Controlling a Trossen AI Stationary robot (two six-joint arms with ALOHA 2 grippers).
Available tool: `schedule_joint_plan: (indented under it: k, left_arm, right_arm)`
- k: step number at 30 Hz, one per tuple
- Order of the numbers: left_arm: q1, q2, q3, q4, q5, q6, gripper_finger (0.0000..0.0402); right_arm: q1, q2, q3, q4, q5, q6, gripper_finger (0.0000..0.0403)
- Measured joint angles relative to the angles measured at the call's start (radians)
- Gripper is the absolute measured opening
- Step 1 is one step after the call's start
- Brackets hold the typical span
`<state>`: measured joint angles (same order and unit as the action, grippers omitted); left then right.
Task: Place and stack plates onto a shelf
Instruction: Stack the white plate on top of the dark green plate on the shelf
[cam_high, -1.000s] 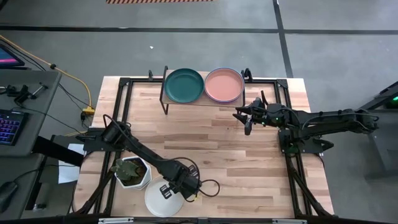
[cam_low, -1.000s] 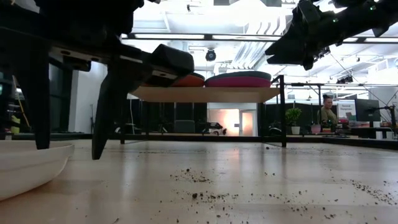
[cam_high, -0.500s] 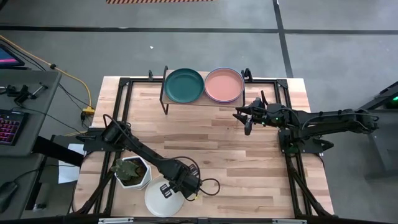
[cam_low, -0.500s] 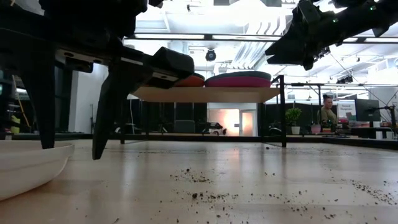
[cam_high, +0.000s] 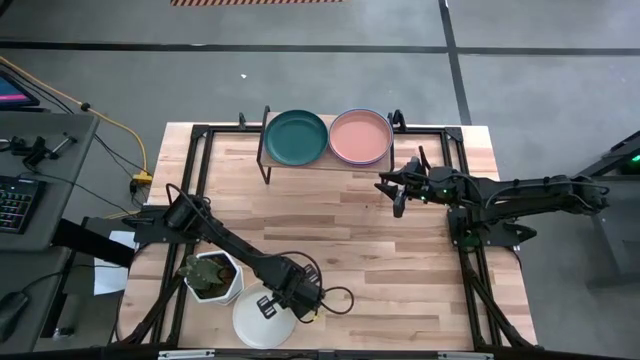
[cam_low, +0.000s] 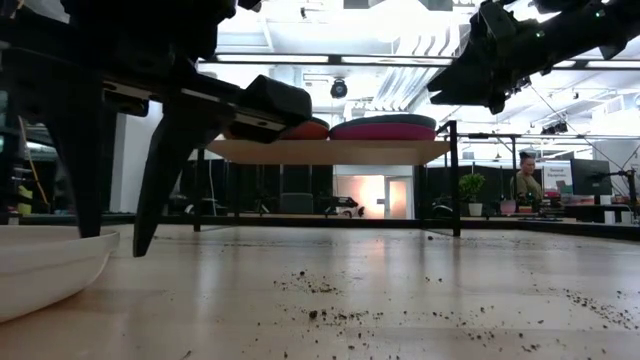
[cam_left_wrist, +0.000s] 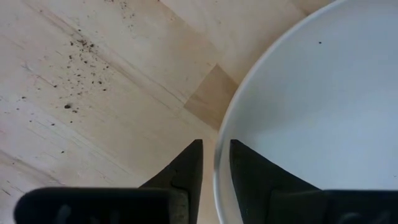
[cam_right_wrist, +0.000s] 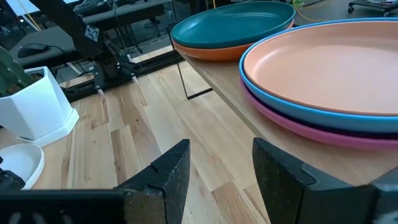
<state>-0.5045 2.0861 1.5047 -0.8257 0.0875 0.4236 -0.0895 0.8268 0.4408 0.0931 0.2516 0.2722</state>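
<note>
**Left gripper straddles the white plate's rim, right arm waits by the shelf**

We are looking down on the table, and the left arm reaches from the left edge diagonally toward the near edge, passing beside the white plant pot. The left gripper points down at the white plate, which lies flat on the table right at the near edge, just beside the pot. From the left wrist we see its two dark fingers close to the plate's rim, one outside over bare wood, the other over the plate's inner surface. The jaws stand a little apart with the rim between them; we cannot tell whether they touch it yet. In the low view the fingers hang down over the plate, which sits on the table.

Specks of dark soil are scattered on the wood near the plate.

Over on the far side, the shelf stands at the table's back edge with two stacks on it. The dark teal plate tops the left stack, with a red plate under it. The salmon plate tops the right stack, resting on a light blue plate and a pink plate at the bottom.

The right arm stretches in from the right, held above the table. The right gripper hovers just beside the shelf's right end, fingers spread and holding nothing, aimed along the shelf front.
</note>
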Motion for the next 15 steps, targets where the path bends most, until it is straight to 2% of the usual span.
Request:
schedule_joint_plan:
  k: [15]
  left_arm:
    - [0.001, -0.001, 0.0, 0.0, 0.001, -0.003, 0.0004]
  right_arm:
    - [0.0, 0.0, 0.0, 0.0, 0.0, 0.0, 0.0156]
